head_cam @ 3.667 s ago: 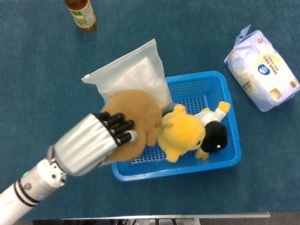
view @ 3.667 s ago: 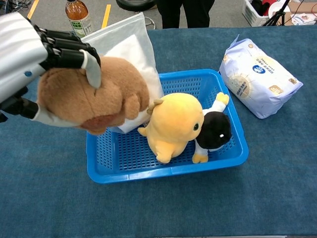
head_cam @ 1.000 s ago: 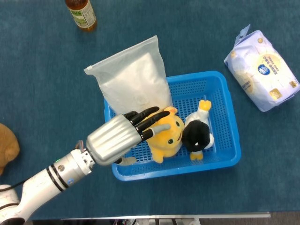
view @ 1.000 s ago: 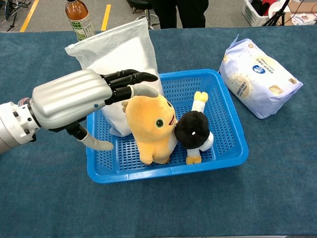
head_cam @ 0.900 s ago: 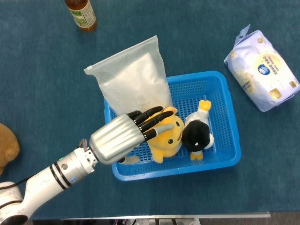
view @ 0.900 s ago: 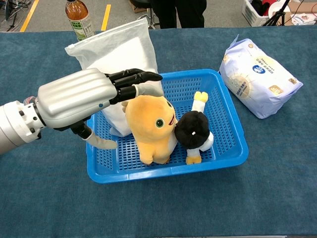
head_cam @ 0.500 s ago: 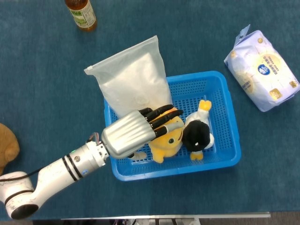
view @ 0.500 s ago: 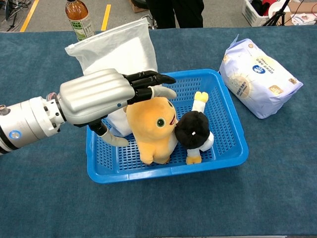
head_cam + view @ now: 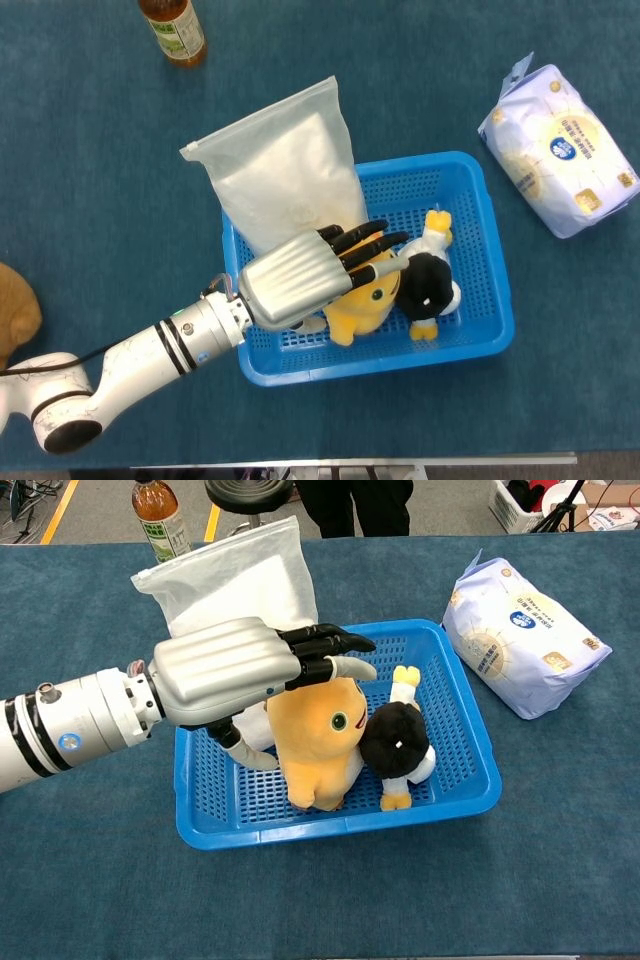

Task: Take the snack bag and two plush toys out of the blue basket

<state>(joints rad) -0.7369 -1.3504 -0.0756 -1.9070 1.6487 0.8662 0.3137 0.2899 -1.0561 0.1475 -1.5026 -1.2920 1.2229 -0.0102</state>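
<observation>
My left hand [image 9: 255, 665], fingers spread, rests on top of the yellow plush toy [image 9: 320, 742] at the centre of the blue basket [image 9: 465, 780], mid-frame. A black-headed plush toy [image 9: 400, 742] lies against it; the white snack bag [image 9: 235, 585] leans over the basket's upper-left rim.

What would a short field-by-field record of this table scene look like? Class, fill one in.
basket: blue basket, on the blue table
in basket: yellow plush toy; black-headed plush toy; white snack bag leaning over the back rim
left hand: left hand over the yellow toy, fingers extended, no grip visible
right hand: not in view
outside basket: brown plush; bottle; pale blue pack
</observation>
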